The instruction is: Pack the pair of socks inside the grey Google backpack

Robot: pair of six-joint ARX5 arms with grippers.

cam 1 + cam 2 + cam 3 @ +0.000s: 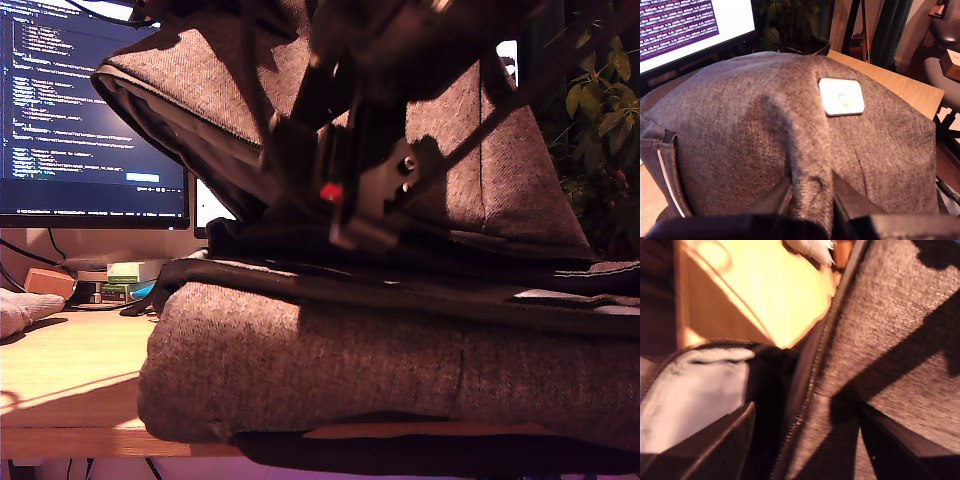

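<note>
The grey Google backpack (400, 370) lies on the table, with its front flap (210, 70) raised and dark lining showing underneath. My first gripper (810, 185) is shut on a pinched fold of the flap's fabric, just below the pale patch (841, 97). My second gripper (807, 410) is open over the zip edge (810, 385), between pale lining (690, 395) and the grey outer fabric, with nothing in it. The pair of socks (20, 310) rests on the table at the exterior view's far left, and also shows as socks (810, 247) beyond the bag. A blurred arm (360, 190) hangs before the flap.
A lit monitor (90, 100) stands behind the bag at the exterior view's left, with small boxes (130, 275) and a wooden block (50, 283) under it. A plant (600, 120) stands at that view's right. The wooden table (70, 370) shows bare beside the socks.
</note>
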